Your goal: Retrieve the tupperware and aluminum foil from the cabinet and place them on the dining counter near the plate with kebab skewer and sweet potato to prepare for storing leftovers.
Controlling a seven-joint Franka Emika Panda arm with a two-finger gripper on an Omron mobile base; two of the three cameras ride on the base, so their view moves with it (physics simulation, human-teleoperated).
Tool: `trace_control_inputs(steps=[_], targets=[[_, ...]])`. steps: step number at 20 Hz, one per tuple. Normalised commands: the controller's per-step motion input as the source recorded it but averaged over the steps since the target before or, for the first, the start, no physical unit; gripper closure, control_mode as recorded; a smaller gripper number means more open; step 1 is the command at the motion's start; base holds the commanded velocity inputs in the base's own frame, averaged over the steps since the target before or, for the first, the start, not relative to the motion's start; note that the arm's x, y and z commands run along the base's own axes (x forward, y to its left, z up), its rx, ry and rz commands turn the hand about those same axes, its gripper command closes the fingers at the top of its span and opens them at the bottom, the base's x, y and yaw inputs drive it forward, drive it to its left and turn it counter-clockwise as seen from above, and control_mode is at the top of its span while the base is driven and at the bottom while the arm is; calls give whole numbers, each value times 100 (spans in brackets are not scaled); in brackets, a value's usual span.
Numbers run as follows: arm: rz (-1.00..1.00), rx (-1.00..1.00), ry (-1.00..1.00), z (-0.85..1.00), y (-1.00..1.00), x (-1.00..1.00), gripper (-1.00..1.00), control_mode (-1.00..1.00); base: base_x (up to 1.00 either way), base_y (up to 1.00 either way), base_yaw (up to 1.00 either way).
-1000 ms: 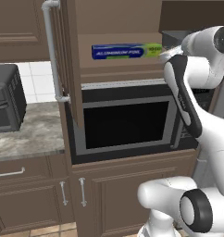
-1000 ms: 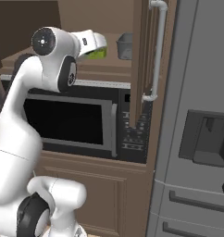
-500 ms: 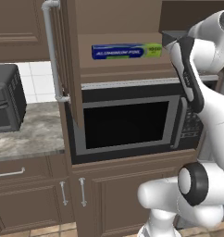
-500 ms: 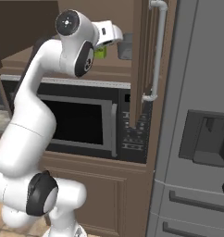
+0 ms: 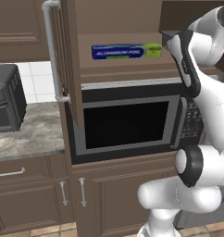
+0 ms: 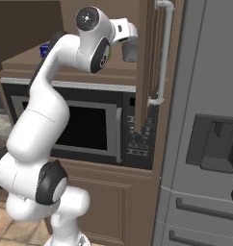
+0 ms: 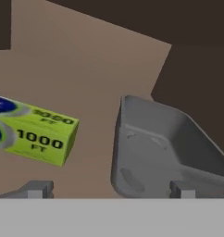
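Dark brown kitchen, cabinet (image 5: 70, 60) door hanging open over the microwave (image 5: 127, 125). On its shelf the aluminum foil (image 7: 37, 132) is lying left of the gripper (image 7: 109, 189), the tupperware (image 7: 155, 148) sitting just ahead-right of the wide-spread fingers. Since a second ago the arm's been swinging right, off the foil toward the tub.

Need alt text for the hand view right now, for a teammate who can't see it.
The open gripper faces a brown cabinet shelf. The grey tupperware sits just ahead, and the green end of the aluminum foil box lies apart to its left.
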Motion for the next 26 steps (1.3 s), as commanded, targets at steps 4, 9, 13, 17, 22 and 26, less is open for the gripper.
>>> trace_control_inputs(steps=[4, 9, 13, 17, 22, 26], targets=[[0, 0, 0, -6, -13, 48, -100, -100, 0, 0, 0], [0, 0, 0, -11, -2, 58, -100, -100, 0, 0, 0], [0, 0, 0, -6, 0, 59, -100, -100, 0, 0, 0], [0, 1, 0, 0, -2, 52, -100, -100, 0, 0, 0], [0, 2, 0, 0, -12, 41, -100, -100, 0, 0, 0], [0, 3, 0, -3, -22, 28, -100, -100, 0, 0, 0]])
